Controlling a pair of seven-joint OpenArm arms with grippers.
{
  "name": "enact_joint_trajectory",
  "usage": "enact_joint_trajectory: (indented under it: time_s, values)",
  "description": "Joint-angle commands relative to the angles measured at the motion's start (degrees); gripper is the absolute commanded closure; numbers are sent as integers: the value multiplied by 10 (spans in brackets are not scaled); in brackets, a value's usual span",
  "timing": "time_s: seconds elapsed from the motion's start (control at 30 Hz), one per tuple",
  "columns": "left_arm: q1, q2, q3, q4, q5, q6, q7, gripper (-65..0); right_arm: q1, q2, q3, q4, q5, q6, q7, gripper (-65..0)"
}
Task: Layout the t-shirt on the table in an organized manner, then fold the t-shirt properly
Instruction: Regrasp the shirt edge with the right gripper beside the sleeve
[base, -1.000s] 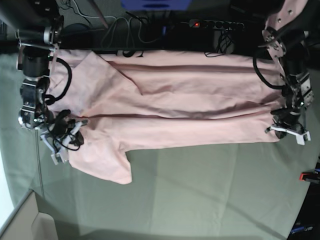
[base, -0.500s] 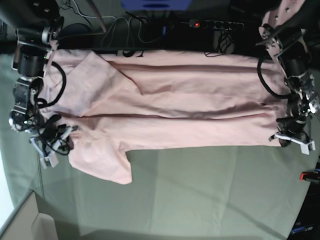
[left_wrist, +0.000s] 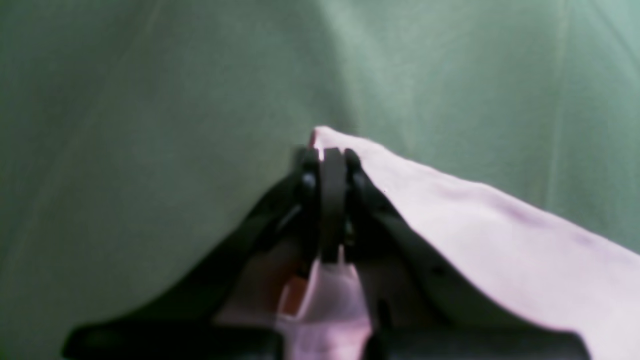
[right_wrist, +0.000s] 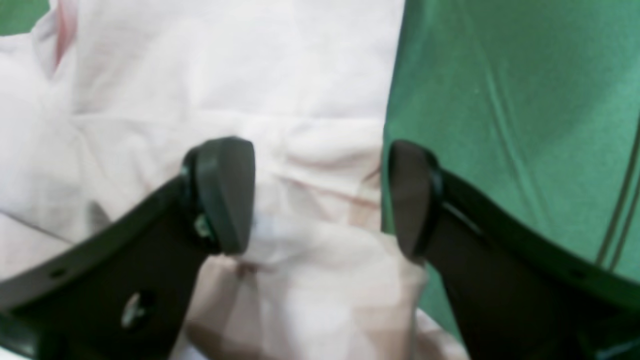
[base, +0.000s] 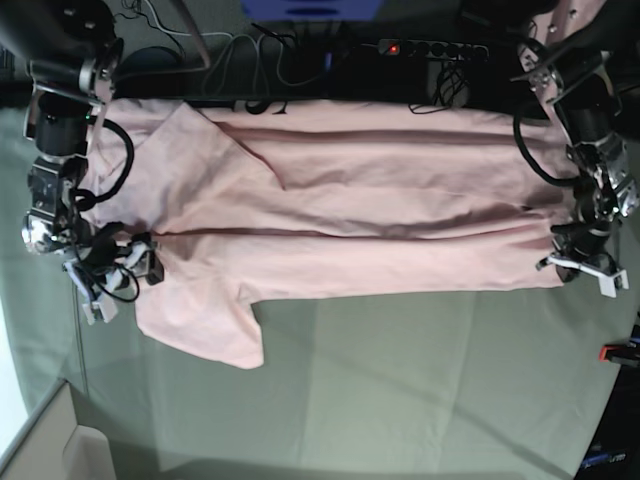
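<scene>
The light pink t-shirt (base: 350, 200) lies stretched lengthwise across the back half of the table (base: 420, 390), with long creases and one sleeve (base: 215, 325) pointing to the front. In the base view my left gripper (base: 568, 266) is at the shirt's right end, shut on its corner. The left wrist view shows that left gripper (left_wrist: 327, 155) pinching pink t-shirt cloth (left_wrist: 500, 235) above the table (left_wrist: 150, 100). My right gripper (base: 125, 280) stands open at the shirt's left edge. In the right wrist view the right gripper (right_wrist: 317, 197) straddles the t-shirt hem (right_wrist: 225, 75) beside bare table (right_wrist: 525, 100).
A black power strip (base: 432, 48) and loose cables (base: 260, 55) run along the table's far edge. A red clamp (base: 615, 352) sits at the right edge. A pale box (base: 50, 445) fills the front left corner.
My right gripper has opened and let go of the t-shirt's left edge, after drifting slightly left. The left gripper keeps its hold and has barely shifted.
</scene>
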Motion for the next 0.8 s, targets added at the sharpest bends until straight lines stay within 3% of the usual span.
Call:
enact_joint_trajectory:
  time_s: [0.0, 0.1, 0.2, 0.27, 0.4, 0.77]
  values:
    - [-6, -9, -1, 9, -7, -3, -14, -1, 13, 7, 0, -3, 10, 4, 8, -421]
    - [-2, -9, -1, 9, -7, -3, -15, -1, 14, 7, -1, -30, 10, 4, 8, -405]
    - [-2, -9, -1, 9, -7, -3, -15, -1, 14, 4, -1, -36, 10, 4, 8, -329]
    - [-1, -9, -1, 9, -7, -3, -15, -1, 14, 3, -1, -36, 10, 4, 8, -240]
    - [-1, -8, -1, 15, -8, -3, -14, -1, 15, 2, 2, -29, 10, 4, 8, 0]
    - [9, -2, -2, 81, -12, -3, -11, -1, -28, -5, 5, 167, 13, 4, 3, 0]
